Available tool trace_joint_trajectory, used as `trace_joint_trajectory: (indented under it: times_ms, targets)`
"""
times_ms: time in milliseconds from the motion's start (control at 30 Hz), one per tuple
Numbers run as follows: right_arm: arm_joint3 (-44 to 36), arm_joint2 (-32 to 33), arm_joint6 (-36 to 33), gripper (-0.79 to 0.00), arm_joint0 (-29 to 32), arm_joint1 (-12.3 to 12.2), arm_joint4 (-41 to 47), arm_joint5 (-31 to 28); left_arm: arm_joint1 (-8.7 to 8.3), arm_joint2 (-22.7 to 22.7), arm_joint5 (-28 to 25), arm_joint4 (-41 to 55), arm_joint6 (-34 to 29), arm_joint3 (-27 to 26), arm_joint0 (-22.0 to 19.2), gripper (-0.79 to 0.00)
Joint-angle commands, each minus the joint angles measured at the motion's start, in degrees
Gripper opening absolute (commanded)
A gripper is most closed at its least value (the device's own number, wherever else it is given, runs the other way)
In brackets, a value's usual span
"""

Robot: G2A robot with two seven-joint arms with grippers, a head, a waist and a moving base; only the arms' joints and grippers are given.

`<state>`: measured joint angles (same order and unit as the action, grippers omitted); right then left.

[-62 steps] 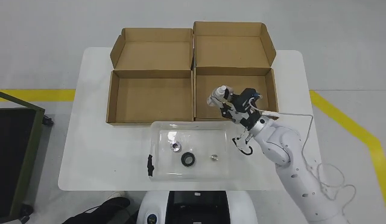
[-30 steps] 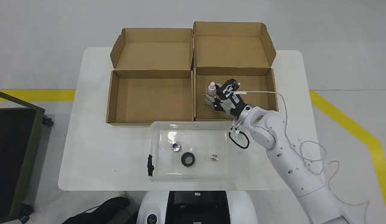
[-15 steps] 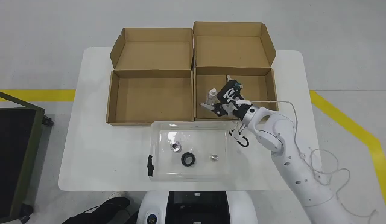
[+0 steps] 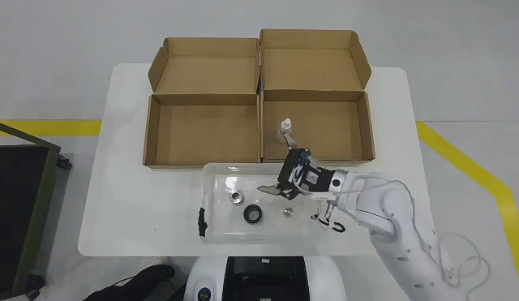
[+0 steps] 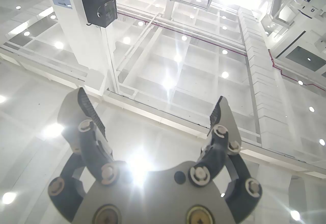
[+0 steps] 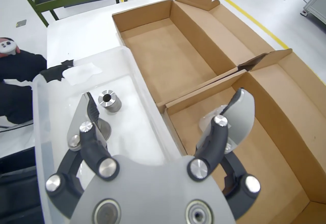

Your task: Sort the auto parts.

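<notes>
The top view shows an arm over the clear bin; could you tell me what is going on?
The right gripper hovers open and empty over the far rim of the clear bin. In the bin lie a black ring, a metal cylinder and another small part. One white part lies in the right-hand cardboard box.

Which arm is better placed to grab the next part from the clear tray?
Right. The right gripper, open, hangs at the edge of the clear tray, with one finger close to the metal cylinder inside. The left gripper, also open, points up at the ceiling.
</notes>
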<state>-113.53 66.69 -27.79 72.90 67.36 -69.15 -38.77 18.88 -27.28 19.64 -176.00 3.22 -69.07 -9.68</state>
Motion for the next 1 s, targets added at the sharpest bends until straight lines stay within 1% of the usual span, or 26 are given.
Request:
trace_joint_trajectory:
  times_ms: [0,300,500,833,967]
  targets:
    - [-1.35,0.09,-1.23,0.000,1.02,-0.27,-1.25,-0.96,0.00,0.00,0.00,0.00,0.00,0.00,0.00,0.000]
    - [-4.64,1.66,-6.81,0.000,5.30,-1.70,-3.54,-6.65,0.00,0.00,0.00,0.00,0.00,0.00,0.00,0.000]
    - [-5.41,1.81,-10.02,0.000,7.36,-2.48,-4.12,-9.65,0.00,0.00,0.00,0.00,0.00,0.00,0.00,0.000]
    - [-4.94,0.53,-14.93,0.000,7.19,-3.29,-5.04,-11.41,0.00,0.00,0.00,0.00,0.00,0.00,0.00,0.000]
    - [-4.66,-0.55,-16.18,-0.034,6.44,-3.45,-6.03,-11.28,0.00,0.00,0.00,0.00,0.00,0.00,0.00,0.000]
